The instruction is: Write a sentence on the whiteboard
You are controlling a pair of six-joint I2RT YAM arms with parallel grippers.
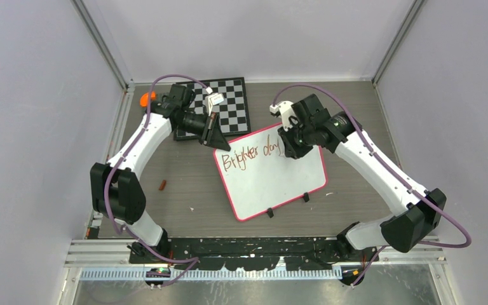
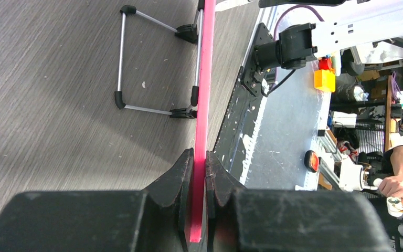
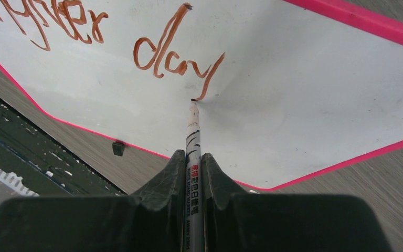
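The whiteboard (image 1: 273,181) lies tilted in the middle of the table, white with a pink rim (image 2: 204,94). Reddish-brown writing (image 1: 251,155) on its top line reads "Brighter day"; in the right wrist view the word "day" (image 3: 176,58) shows close up. My left gripper (image 1: 215,136) is shut on the board's far left corner, the rim edge-on between its fingers (image 2: 186,173). My right gripper (image 1: 289,149) is shut on a white marker (image 3: 194,152), whose tip touches the board at the bottom of the "y" tail.
A black-and-white checkered board (image 1: 225,105) lies behind the whiteboard at the back. An orange thing (image 1: 146,99) sits at the back left, a small brown piece (image 1: 162,185) on the table at left. Two black clip feet (image 1: 287,204) stand on the whiteboard's near edge.
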